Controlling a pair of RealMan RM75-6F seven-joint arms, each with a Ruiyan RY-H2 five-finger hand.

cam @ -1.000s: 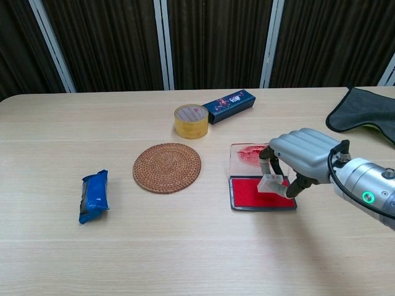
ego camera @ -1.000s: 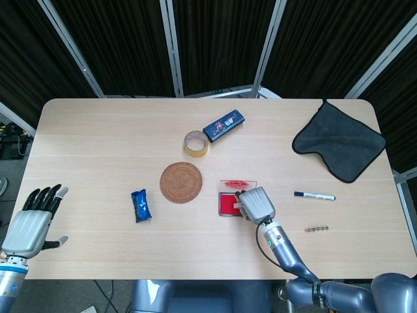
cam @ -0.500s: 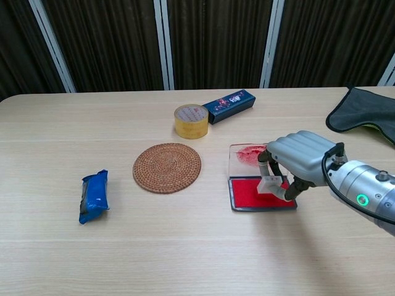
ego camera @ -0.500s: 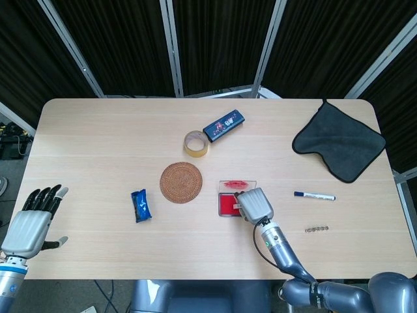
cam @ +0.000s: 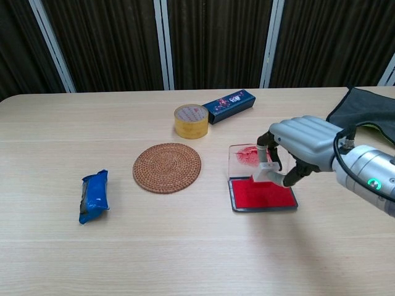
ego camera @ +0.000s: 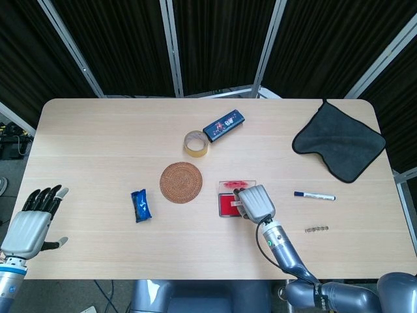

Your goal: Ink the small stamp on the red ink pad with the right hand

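The right robot hand [cam: 305, 143] pinches a small clear-bodied stamp [cam: 266, 170] in its fingertips, holding it above the rear edge of the open red ink pad [cam: 262, 193], whose clear lid [cam: 245, 154] stands up just behind it. Left of the pad on the pale wooden worktop [cam: 185, 246] sit a round woven coaster [cam: 167, 167] and a blue snack packet [cam: 94, 196]. The left robot hand [ego camera: 32, 222] hangs off the worktop's near-left corner with fingers spread and holding nothing.

Pale wood desk [ego camera: 98, 150] carries: round woven coaster [ego camera: 181, 182]; yellow tape roll [ego camera: 195, 143]; dark blue printed box [ego camera: 223, 124]; blue crinkled packet [ego camera: 140, 205]; open red ink pad [cam: 262, 193]; dark grey cloth [ego camera: 340, 140]; blue-capped white marker [ego camera: 314, 195]; short bead chain [ego camera: 316, 229].
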